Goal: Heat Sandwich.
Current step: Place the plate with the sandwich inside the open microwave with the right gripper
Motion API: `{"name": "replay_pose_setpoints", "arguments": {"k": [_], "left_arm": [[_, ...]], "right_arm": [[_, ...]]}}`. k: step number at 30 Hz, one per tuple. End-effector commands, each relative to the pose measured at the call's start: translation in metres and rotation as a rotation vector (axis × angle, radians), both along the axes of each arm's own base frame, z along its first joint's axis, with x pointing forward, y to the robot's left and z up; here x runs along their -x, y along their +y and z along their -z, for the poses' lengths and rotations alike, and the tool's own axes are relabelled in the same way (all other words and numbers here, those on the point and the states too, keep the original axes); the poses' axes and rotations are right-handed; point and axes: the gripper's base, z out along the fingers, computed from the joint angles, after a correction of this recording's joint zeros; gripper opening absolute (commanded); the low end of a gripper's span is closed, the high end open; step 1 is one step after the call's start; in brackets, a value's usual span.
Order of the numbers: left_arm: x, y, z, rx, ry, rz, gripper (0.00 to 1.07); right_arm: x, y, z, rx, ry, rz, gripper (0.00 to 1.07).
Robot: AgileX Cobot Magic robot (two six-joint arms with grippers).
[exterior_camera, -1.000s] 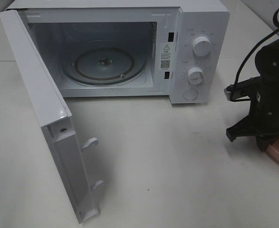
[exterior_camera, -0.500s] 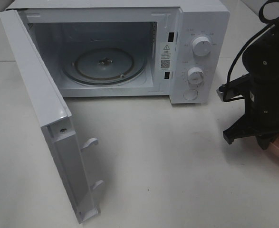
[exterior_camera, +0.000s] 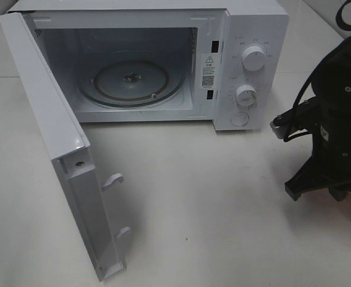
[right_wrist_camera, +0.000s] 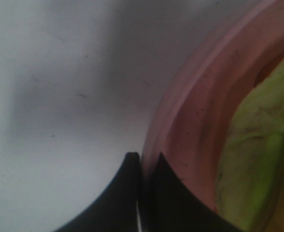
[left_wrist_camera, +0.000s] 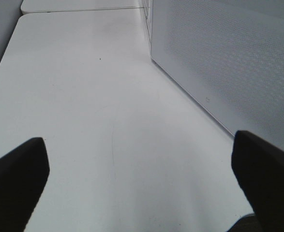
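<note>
— While the microwave (exterior_camera: pixel 253 36) is left with its door (exterior_camera: pixel 49 119) swung open, has the sandwich (right_wrist_camera: pixel 258 145) been put in?
— Not yet. It is seen on its plate (right_wrist_camera: pixel 195 111) at the right, outside. The rim is pinched by the right gripper (right_wrist_camera: pixel 144 157). The left gripper (left_wrist_camera: pixel 139 145) is spread, empty. Loading, shutting and heating are still to be done.

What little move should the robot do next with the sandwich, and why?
Probably lift the pink plate a little and start toward the microwave. The right pincer looks shut on the plate's rim, the sandwich sits on it, the door stands open and the turntable is bare.
</note>
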Motion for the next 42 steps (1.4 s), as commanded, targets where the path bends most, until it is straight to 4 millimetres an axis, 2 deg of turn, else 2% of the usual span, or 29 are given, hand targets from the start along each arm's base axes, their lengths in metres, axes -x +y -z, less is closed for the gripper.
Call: {"name": "replay_pose_setpoints", "arguments": {"k": [1,10,13,22,27,42], "left_arm": [[0.004,0.0,0.001,0.004,-0.027,0.003,0.98],[0.004,0.0,0.001,0.004,-0.027,0.003,0.98],[0.004,0.0,0.001,0.004,-0.027,0.003,0.98],[0.004,0.0,0.001,0.004,-0.027,0.003,0.98],[0.004,0.0,0.001,0.004,-0.027,0.003,0.98],[0.004,0.0,0.001,0.004,-0.027,0.003,0.98]], "right_arm": [[0.008,0.001,-0.004,0.027,-0.004,-0.019,0.0],[0.036,0.017,-0.013,0.02,-0.013,-0.098,0.0],[0.04,0.021,-0.015,0.029,-0.008,-0.116,0.0],[0.06,0.044,-0.027,0.033,-0.03,-0.217,0.0],[0.078,0.06,-0.033,0.045,-0.031,-0.3,0.0],[0.115,0.092,-0.034,0.052,-0.014,-0.473,0.0]]}}
